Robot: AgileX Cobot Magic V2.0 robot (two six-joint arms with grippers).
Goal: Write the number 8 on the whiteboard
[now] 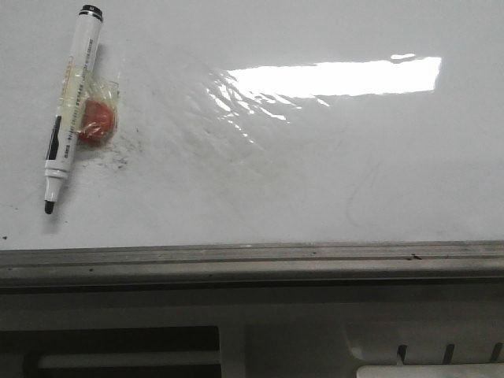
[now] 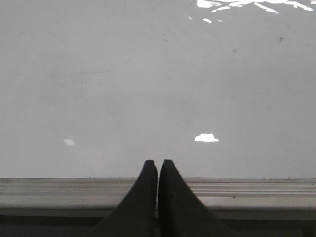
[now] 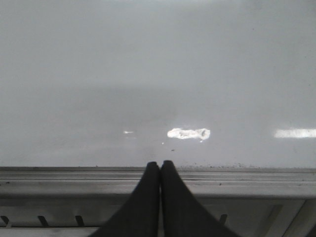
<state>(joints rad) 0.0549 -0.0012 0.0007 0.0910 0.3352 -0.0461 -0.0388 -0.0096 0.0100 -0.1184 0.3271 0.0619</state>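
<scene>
The marker (image 1: 69, 110) lies near the whiteboard's (image 1: 331, 173) far-left corner, tip uncapped, a red lump (image 1: 98, 122) taped to its barrel. It looks light, stiff and slippery; mid-barrel seems the best hold. Both the left gripper (image 2: 158, 167) and right gripper (image 3: 160, 167) have their jaws closed on nothing. No 8 is drawn.

**Matte black fingers, plain and unmarked**

Only the fingertips of each arm show, and only in the wrist views. The left gripper (image 2: 158, 165) ends in two matte black fingers (image 2: 143, 197), broad at the base and curving inward to narrow, rounded tips, with a thin pale seam between them. The right gripper (image 3: 159, 165) looks the same: two smooth, dark, tapering fingers (image 3: 180, 202). No screws, cables or markings can be made out on either pair.
</scene>
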